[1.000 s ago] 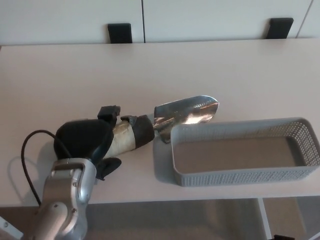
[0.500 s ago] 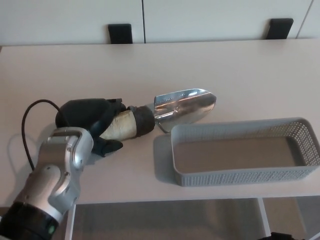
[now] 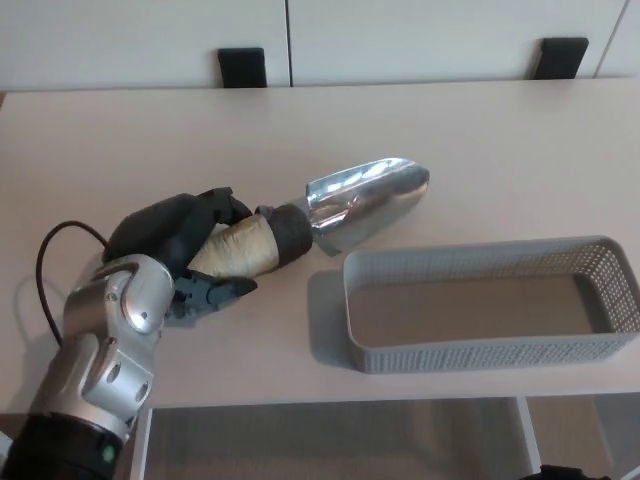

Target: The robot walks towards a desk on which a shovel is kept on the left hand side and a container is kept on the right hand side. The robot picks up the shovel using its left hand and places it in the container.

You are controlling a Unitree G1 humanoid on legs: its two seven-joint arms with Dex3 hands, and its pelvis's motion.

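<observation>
- Silver-cased forearm (image 3: 105, 370) of the robot's left arm is entering at the nearest edge of the pale, smooth-topped desk (image 3: 480, 150), to the left of the grey perforated plastic rectangular container (image 3: 480, 350), with a black cable (image 3: 45, 270) looping out beside it.
- Just beyond the forearm, the black left hand (image 3: 185, 255) is wrapping its thumb and two thick fingers around the shovel's handle, gripping it; it is sitting well to the left of the container.
- The shovel (image 3: 320, 215), a hand trowel with a tan handle, a black collar and a shiny silver metal scoop, is lying slantwise in that grip, its handle low on the left and its scoop pointing up and to the right.
- The scoop is reaching toward the container's far left corner and is appearing just past the rim there; whether it is touching the rim or the desk cannot be told.
- The container is lying on the desk near the front edge, its long side running rightward, and its floor is showing bare.
- The shovel is sitting outside the container, not yet placed in it.
- Farther back than the container, the bare desk top is stretching away to its rear edge.
- Beyond that edge, two black handles are showing on white cabinet doors (image 3: 420, 40).
- Only a dark sliver of the right hand is appearing, at the bottom edge of the view on the right.
</observation>
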